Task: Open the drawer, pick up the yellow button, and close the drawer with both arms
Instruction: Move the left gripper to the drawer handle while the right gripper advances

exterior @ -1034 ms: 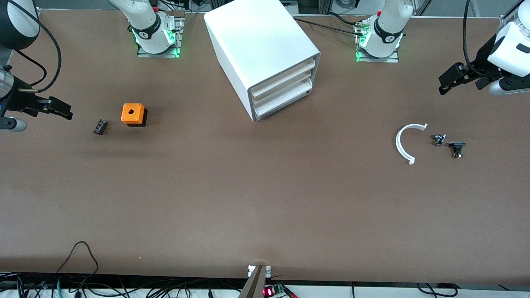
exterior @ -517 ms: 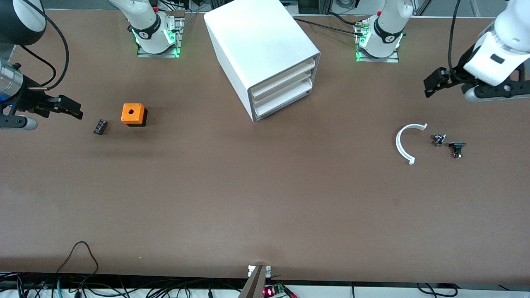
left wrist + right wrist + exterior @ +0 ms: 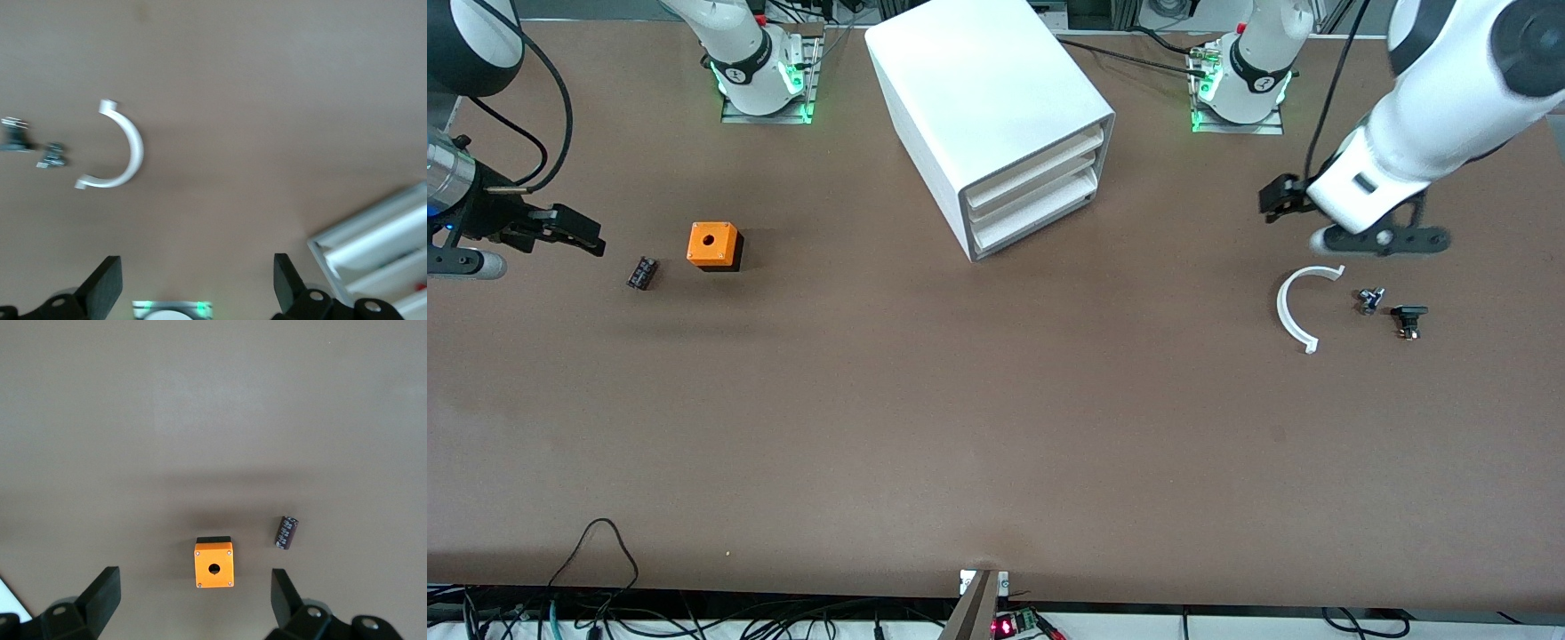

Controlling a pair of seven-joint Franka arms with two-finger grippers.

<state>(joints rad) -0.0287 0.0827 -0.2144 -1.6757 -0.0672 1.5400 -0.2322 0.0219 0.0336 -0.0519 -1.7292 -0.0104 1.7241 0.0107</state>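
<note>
- The left arm has swung in from its end of the table; the left gripper (image 3: 1276, 196) now hangs over bare table at about three o'clock of the drawer cabinet (image 3: 996, 116), and at about twelve o'clock of the white curved piece (image 3: 1288, 311); I judge this to be the approach to a drawer front, so the opening step has not yet begun.
- The right gripper (image 3: 574, 233) has barely shifted over the last half second and waits over the table at about nine o'clock of the orange box (image 3: 713, 245), near the small dark block (image 3: 641, 272).
- Left gripper: jaws spread wide, nothing between them, touching nothing; its wrist view shows table, the curved piece off to the left and the cabinet at the lower right.
- Right gripper: likewise fully apart and empty.
- All three drawers look shut in the front view.
- The button is nowhere on the table; a red speck at the cabinet's edge in the left wrist view may be it, but that is too small to tell; presumably it lies inside a drawer.
</note>
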